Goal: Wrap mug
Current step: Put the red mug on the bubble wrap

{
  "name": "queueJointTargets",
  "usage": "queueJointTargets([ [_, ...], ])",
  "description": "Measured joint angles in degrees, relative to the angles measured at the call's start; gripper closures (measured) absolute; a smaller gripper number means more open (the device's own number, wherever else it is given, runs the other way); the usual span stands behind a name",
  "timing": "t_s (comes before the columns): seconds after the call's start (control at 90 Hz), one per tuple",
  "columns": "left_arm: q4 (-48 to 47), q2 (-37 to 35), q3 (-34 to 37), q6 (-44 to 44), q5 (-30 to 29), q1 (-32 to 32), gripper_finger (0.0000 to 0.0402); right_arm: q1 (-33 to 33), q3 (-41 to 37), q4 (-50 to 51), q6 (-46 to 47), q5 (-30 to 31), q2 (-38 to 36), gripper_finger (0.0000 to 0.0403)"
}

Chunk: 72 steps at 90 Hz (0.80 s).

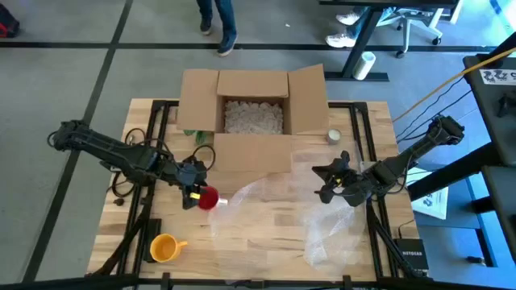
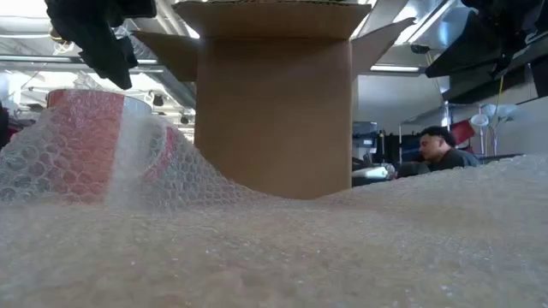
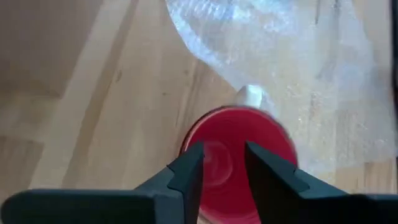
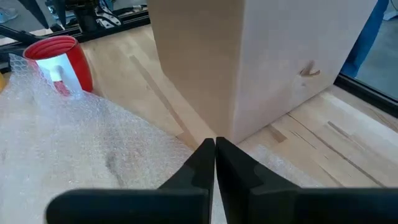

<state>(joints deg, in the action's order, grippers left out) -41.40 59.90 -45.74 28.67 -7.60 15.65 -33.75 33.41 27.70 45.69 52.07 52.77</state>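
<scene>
Left gripper [image 3: 222, 163] is poised directly above the red mug [image 1: 208, 198], its fingers slightly parted over the rim, nothing clasped. Upright at the edge of the bubble wrap [image 1: 278, 201], the mug is only partly draped on one side. Right gripper [image 4: 215, 155] is pressed closed near the cardboard box [image 1: 253, 113], empty. Most of the wrapping is judged undone.

floor [image 1: 72, 72]: grey, dark seams | far side: person's legs [image 1: 218, 22]; office chair base [image 1: 407, 31]; dark table leg [image 1: 361, 36] | low view: seated person [image 2: 442, 152]; ceiling lights [image 2: 21, 8] | desk [image 1: 266, 234]: pale wood
</scene>
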Motion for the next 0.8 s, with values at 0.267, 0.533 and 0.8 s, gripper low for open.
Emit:
queueJointTargets([
  [0.267,-1.3,2.0,0.0,0.9,3.6,-2.5,0.0304,0.0,0.0,0.7,0.0,0.0,0.0,0.0403],
  [0.533,-0.8,5.4,-0.1,0.9,5.8,-3.1,0.0305,0.0,0.0,0.9,0.0,0.9,0.0,0.0403],
  [0.8,-1.3,6.4,0.0,0.9,5.5,-3.1,0.0305,0.0,0.0,0.9,0.0,1.0,0.0,0.0403],
])
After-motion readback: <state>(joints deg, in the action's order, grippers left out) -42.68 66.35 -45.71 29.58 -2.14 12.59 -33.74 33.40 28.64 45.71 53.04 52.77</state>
